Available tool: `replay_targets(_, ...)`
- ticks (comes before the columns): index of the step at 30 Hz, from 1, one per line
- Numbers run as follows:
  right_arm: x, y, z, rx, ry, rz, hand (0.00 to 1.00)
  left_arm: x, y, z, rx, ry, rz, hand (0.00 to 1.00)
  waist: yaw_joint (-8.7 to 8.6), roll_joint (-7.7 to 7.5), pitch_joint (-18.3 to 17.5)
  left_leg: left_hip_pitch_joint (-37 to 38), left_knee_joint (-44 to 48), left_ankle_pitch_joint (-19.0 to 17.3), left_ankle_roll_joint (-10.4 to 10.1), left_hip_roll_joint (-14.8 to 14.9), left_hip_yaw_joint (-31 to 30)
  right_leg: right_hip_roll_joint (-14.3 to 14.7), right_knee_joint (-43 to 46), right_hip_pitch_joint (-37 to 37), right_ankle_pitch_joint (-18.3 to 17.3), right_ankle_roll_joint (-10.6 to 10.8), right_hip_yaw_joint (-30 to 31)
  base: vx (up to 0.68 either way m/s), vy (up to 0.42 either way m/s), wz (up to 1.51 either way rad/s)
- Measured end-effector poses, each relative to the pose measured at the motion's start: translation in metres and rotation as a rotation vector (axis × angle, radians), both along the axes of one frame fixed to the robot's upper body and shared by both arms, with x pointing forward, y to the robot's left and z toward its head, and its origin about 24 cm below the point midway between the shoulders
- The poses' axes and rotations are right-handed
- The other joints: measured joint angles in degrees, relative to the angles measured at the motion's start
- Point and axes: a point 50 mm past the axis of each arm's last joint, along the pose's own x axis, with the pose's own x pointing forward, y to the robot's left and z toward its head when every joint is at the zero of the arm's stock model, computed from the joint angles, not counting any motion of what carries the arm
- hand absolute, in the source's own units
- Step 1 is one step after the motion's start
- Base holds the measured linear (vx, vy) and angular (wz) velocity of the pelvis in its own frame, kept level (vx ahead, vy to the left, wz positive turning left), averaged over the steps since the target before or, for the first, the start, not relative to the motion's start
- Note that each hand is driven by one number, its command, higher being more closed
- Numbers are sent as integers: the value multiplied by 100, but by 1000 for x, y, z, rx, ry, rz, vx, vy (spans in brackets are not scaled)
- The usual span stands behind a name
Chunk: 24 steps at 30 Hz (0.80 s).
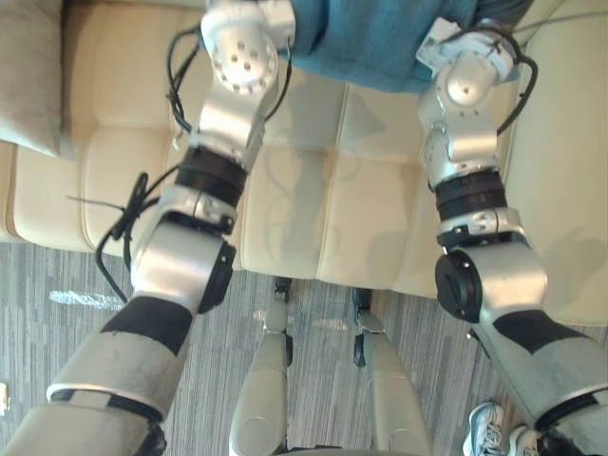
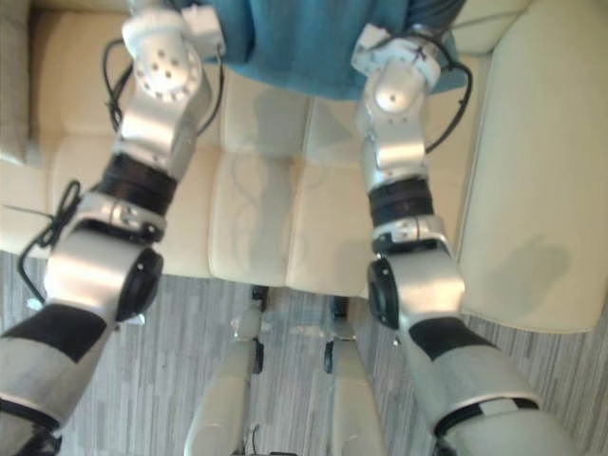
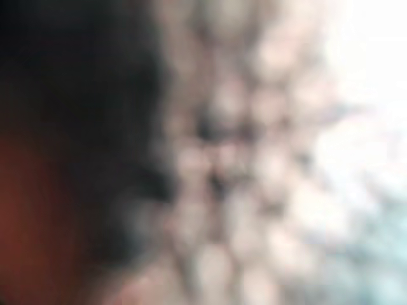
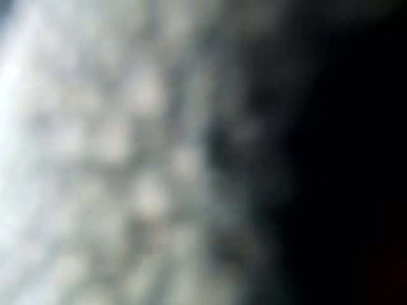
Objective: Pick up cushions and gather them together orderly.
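Note:
A teal knitted cushion (image 1: 380,38) is held up above the cream sofa (image 1: 304,190), between my two arms. My left arm (image 1: 233,85) reaches up to the cushion's left edge and my right arm (image 1: 465,95) to its right edge. Both hands are hidden against or behind the cushion. In both wrist views, knitted fabric (image 3: 254,159) sits very close to the cameras. A grey cushion (image 1: 28,76) leans at the sofa's far left.
The sofa's wide armrest (image 2: 532,190) rises on the right. A dark grey piece (image 1: 503,9) shows behind the teal cushion's right corner. Grey striped floor (image 1: 57,304) runs in front of the sofa. A person's shoes (image 1: 494,427) stand at the lower right.

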Motion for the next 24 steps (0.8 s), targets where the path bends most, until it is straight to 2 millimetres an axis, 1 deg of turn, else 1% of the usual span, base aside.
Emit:
replay_targets(3, -3, 6, 14, 13, -20, 30, 0, -4, 4, 12, -52, -14, -27, 0, 0, 21, 33, -388, 0, 3, -1, 24, 29, 10, -178, -306, 125, 10, -1, 60, -40, -11)
replay_targets(5, -4, 14, 19, 19, -23, 87, 0, -1, 10, 11, -93, 6, -64, 0, 3, 17, 86, -559, 1, 2, -2, 46, 92, 20, -359, -401, 222, 17, 4, 58, -41, -14)
replay_targets(6, -5, 15, 21, 20, -27, 101, 0, 0, 12, 11, -115, 11, -75, 0, 6, 3, 164, -605, 2, 1, -2, 61, 141, 29, -467, -402, 284, 15, 4, 55, -54, -8)
replay_targets(8, -4, 18, 21, 8, -28, 126, 0, 2, 13, 9, -123, 23, -90, 0, 19, 0, 198, -797, 3, -1, -3, 83, 168, 44, -672, -496, 392, 30, -4, 44, -55, -10)
replay_targets(10, -3, 19, 22, 2, -21, 151, 0, 3, 13, 8, -133, 35, -113, 0, 24, -24, 251, -1034, 6, 0, -3, 109, 191, 60, -938, -621, 584, 43, 0, 23, -34, -16)
replay_targets(11, -3, 19, 21, 1, -18, 154, 0, 4, 13, 6, -129, 42, -115, 0, 24, -31, 300, -1065, 6, 0, -3, 116, 217, 64, -1016, -619, 652, 42, 2, 11, -24, -16)
replay_targets(13, -2, 23, 18, -25, -11, 172, 0, 12, 19, -10, -137, 91, -113, 0, 8, -38, 386, -1121, 7, -3, 0, 119, 321, 55, -1197, -622, 806, 73, 17, -5, -9, -17)
replay_targets(15, -1, 24, 17, -33, -12, 187, 0, 17, 27, -23, -150, 121, -110, 0, -12, -38, 386, -1121, 26, -3, 1, 121, 374, 51, -1234, -616, 857, 88, 27, -8, -4, -13)
replay_targets(16, -1, 23, 16, -37, -14, 188, 0, 18, 30, -27, -152, 130, -110, 0, -14, -38, 386, -1116, 50, -4, 1, 126, 400, 53, -1235, -603, 876, 109, 30, -20, -1, -4)
replay_targets(18, 1, 11, 7, -35, -6, 180, 0, 21, 37, -37, -141, 147, -109, 0, -12, -42, 383, -1092, 135, -18, 12, 144, 453, 69, -1199, -563, 875, 108, 55, -38, -4, -2)
replay_targets(21, -4, -7, -5, -2, -49, 169, 0, 22, 55, -52, -190, 152, -101, 0, -36, -42, 383, -1066, 135, -18, 13, 187, 500, 113, -1171, -563, 873, 106, 131, -56, -9, -7)
replay_targets(22, -4, -9, -6, 6, -53, 169, 0, 23, 57, -55, -197, 156, -103, 0, -38, -42, 383, -1061, 135, -18, 13, 193, 505, 119, -1167, -563, 873, 106, 136, -69, -16, -11)
replay_targets(23, -7, -28, -18, 49, -63, 144, 0, 26, 69, -74, -244, 189, -97, 0, -48, -42, 383, -1000, 168, -17, 13, 231, 534, 159, -1035, -565, 866, 104, 147, -91, -19, -9)
replay_targets(24, -9, -38, -24, 72, -70, 130, 0, 27, 73, -84, -259, 212, -91, 0, -62, -42, 383, -966, 210, -17, 13, 237, 543, 170, -923, -563, 824, 82, 145, -96, -20, -6)
